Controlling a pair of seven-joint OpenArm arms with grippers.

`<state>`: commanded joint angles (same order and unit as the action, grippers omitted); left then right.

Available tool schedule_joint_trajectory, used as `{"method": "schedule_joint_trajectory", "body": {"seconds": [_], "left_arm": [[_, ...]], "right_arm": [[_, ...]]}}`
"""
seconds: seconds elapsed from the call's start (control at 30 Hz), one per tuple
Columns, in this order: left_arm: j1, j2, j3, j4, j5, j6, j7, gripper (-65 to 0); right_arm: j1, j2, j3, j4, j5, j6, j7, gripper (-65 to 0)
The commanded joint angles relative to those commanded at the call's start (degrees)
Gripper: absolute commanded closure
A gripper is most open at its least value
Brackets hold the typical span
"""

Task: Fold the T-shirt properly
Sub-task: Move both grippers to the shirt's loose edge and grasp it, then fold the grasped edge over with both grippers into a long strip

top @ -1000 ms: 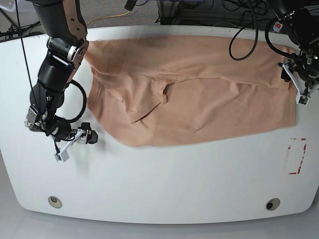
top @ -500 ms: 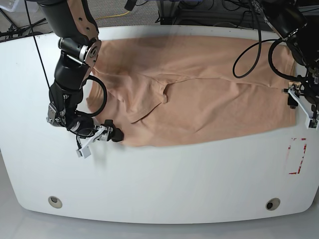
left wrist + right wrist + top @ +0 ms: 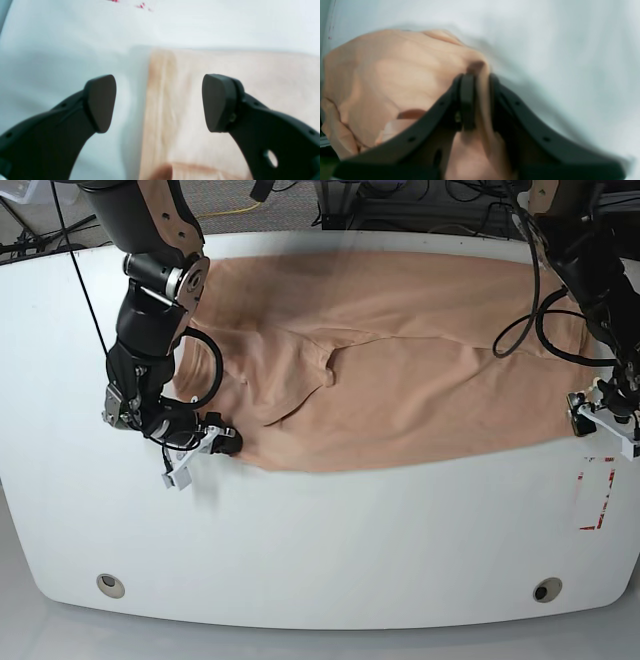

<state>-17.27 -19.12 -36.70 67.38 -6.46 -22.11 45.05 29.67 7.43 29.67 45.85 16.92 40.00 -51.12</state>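
Note:
The peach T-shirt (image 3: pixel 400 350) lies spread across the far half of the white table (image 3: pixel 330 530), with loose folds near its middle. At its near left corner in the base view, my right gripper (image 3: pixel 225 444) is down on the cloth. In the right wrist view that gripper (image 3: pixel 477 82) is shut on a pinched ridge of the T-shirt (image 3: pixel 395 75). My left gripper (image 3: pixel 590 415) sits at the shirt's near right corner. The left wrist view shows it (image 3: pixel 158 102) open, its fingers straddling the hem of the T-shirt (image 3: pixel 262 75).
A red-marked rectangle (image 3: pixel 597 493) is on the table just in front of my left gripper; its marks (image 3: pixel 141 5) show at the top of the left wrist view. Two round holes (image 3: pixel 110 585) (image 3: pixel 547 589) sit near the front edge. Cables hang behind the table.
My right gripper moved right to the shirt's near left corner and shut on it. My left gripper slid down the shirt's right edge to the near right corner.

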Motion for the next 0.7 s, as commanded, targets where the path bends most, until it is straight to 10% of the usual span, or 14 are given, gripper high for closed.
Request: {"method": "schedule_joint_trajectory", "body": {"seconds": [0.5, 0.7], "left_arm": [[-8.09, -3.60, 7.38, -21.10, -0.35, -6.15, -7.38, -49.7], [-8.09, -3.43, 7.74, -20.66, -0.44, -6.33, -7.47, -21.7]], "right_arm": [[0.00, -0.35, 0.00, 0.00, 0.00, 0.00, 0.00, -8.1], [0.00, -0.18, 0.00, 0.00, 0.00, 0.00, 0.00, -7.3]]}}
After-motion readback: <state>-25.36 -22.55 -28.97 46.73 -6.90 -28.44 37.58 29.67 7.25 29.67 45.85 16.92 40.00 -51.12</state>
